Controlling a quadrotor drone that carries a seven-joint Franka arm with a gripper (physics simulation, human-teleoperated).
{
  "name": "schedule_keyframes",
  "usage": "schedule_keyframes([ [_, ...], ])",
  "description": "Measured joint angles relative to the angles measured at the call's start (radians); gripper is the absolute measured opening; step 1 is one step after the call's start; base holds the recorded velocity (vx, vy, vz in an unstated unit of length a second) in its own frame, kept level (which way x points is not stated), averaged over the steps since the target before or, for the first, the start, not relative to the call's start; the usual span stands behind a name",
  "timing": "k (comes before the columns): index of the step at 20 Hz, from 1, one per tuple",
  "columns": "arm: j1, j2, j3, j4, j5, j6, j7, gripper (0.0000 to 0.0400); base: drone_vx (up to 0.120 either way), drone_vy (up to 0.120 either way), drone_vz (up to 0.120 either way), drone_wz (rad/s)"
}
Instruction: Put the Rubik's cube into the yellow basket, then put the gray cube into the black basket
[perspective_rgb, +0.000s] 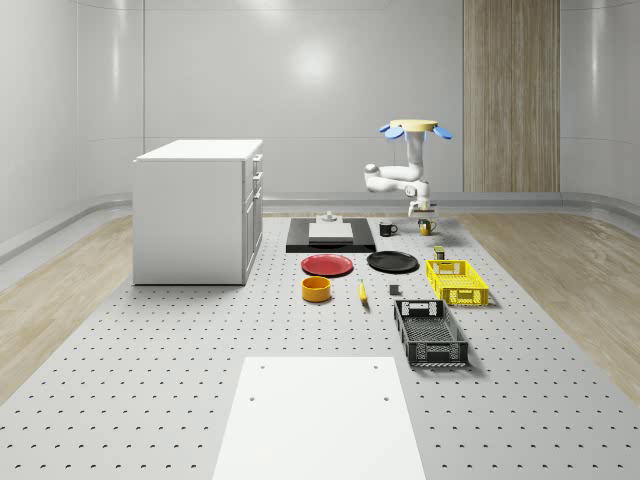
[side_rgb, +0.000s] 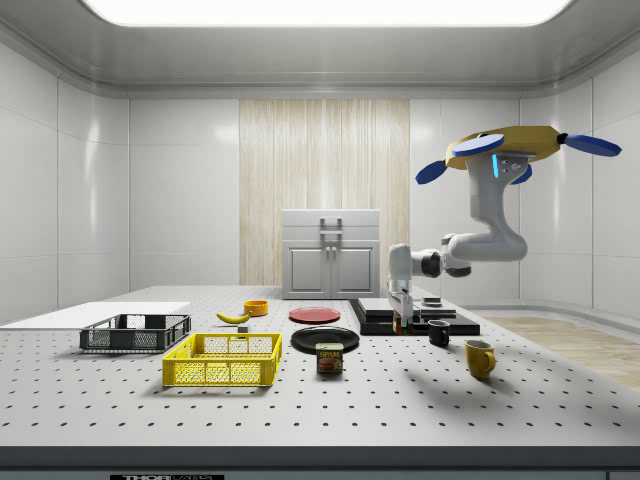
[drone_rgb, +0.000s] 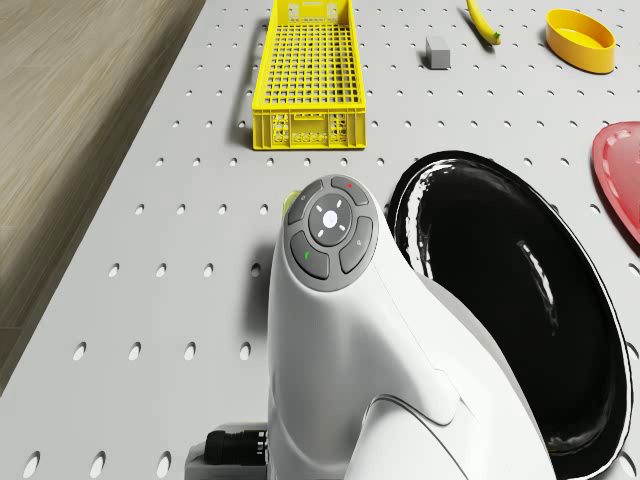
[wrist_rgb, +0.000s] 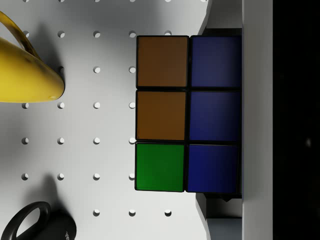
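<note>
Hovering above the far right part of the perforated table (perspective_rgb: 150, 400), the drone (side_rgb: 510, 150) is showing a yellow disc body with blue rotor blades, and its glossy white jointed arm (side_rgb: 470, 245) is hanging down beside the black mug (side_rgb: 439, 333) and the yellow mug (side_rgb: 480, 358). The gripper (side_rgb: 402, 322) is pointing downward just above the table, and its fingers are clamping the Rubik's cube (wrist_rgb: 186, 114), which is showing brown, green and dark blue square tiles with black edging in the wrist view. The cube is therefore sitting in the gripper, well apart from both baskets. The yellow basket (perspective_rgb: 456, 281) is a rectangular plastic lattice crate standing near the glossy black plate (drone_rgb: 510, 300); the black basket (perspective_rgb: 430, 333) is the same lattice shape, lying nearer the camera in the whole-scene view. The gray cube (drone_rgb: 437, 51) is resting on the table between the yellow basket and the banana (drone_rgb: 482, 22). A can (side_rgb: 329, 358) is carrying a label reading "SPAM".
</note>
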Motion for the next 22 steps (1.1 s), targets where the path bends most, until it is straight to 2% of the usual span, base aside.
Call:
schedule_keyframes([
  [4,-0.002,-0.007,0.002,0.000,0.004,0.006,0.001,0.0323,0.000,0.120,0.000,0.000],
  [9,-0.004,-0.015,0.004,0.000,0.008,0.013,0.003,0.0323,0.112,0.120,0.000,0.000],
  [22,-0.008,-0.033,0.006,0.001,0.016,0.030,0.007,0.0323,0.120,0.003,0.000,0.000],
])
